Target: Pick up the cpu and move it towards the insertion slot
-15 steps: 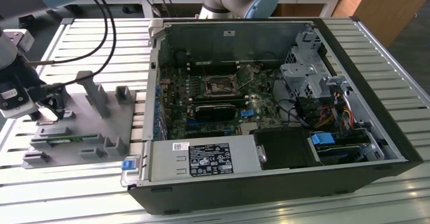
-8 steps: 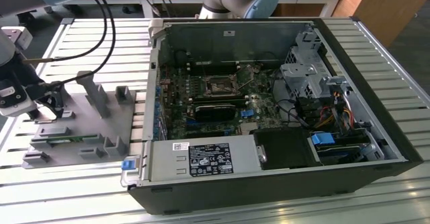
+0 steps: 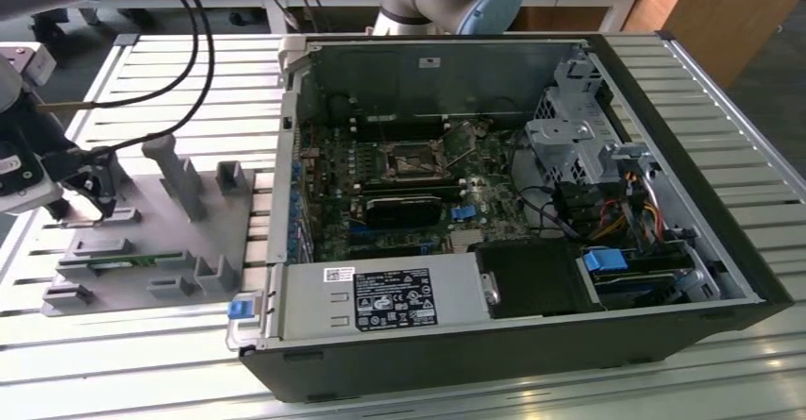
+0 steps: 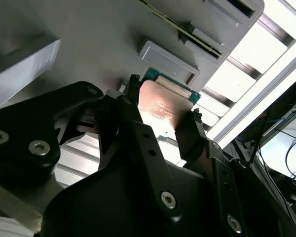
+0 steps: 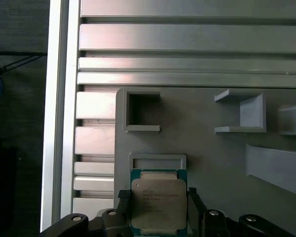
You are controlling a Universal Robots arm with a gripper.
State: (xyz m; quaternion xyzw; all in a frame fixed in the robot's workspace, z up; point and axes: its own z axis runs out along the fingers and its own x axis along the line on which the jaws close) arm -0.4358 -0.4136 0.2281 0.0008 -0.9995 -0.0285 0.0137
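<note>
**One cpu (image 5: pixel 159 205) in grasp**

Noted at the exterior view's left: gripper (image 3: pixel 98 205) over grey fixture (image 3: pixel 142 243), jaws clenched on cpu by opposite edges. Judged light, stiff, fragile; edge hold only. Further right, well apart: insertion slot (image 3: pixel 412 162) inside computer case (image 3: pixel 504 359).

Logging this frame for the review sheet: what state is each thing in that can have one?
gripper, shut on the cpu at two opposite edges.
cpu, gripped, flat, metal top up, at its pocket in the grey fixture.
insertion slot, empty, dark centre showing.
computer case, side panel off, interior exposed.
memory stick, lying in the fixture, untouched.
</note>
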